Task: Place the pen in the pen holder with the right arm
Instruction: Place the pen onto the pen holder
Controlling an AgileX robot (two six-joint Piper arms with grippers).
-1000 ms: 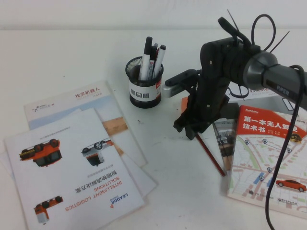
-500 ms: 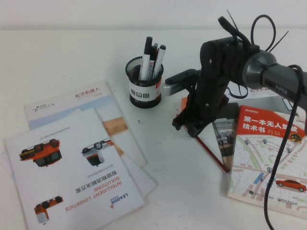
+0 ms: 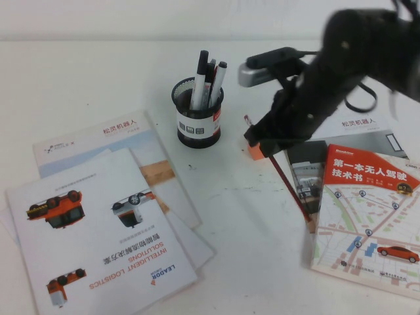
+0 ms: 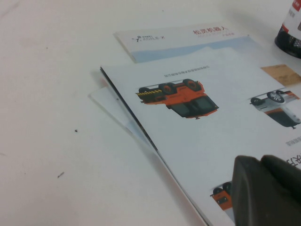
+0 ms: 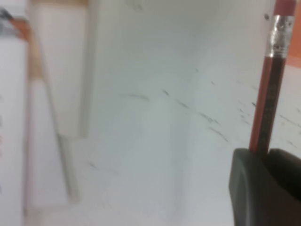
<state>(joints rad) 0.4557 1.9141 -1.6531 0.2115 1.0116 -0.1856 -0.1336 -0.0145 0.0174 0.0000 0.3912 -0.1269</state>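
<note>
The pen (image 3: 293, 191) is a long thin red stick. My right gripper (image 3: 264, 140) is shut on it, right of the pen holder and a little nearer than it. The pen slants from its eraser end (image 3: 248, 120) down toward the closed book. In the right wrist view the pen (image 5: 269, 101) rises from between my fingers (image 5: 244, 188), with a metal band and eraser on top. The pen holder (image 3: 199, 119) is a black mesh cup with a white label, holding several markers. Its base also shows in the left wrist view (image 4: 290, 34). My left gripper (image 4: 269, 190) hovers in front of the leaflets, out of the high view.
Several leaflets (image 3: 98, 216) lie fanned at the front left. A closed book with a red cover and street map (image 3: 364, 210) lies at the right, below the right arm. Bare table lies between the holder and the book.
My right arm has swung up and back with the pen. The pen's eraser end now shows beside the holder, and the pen sits higher than before.
</note>
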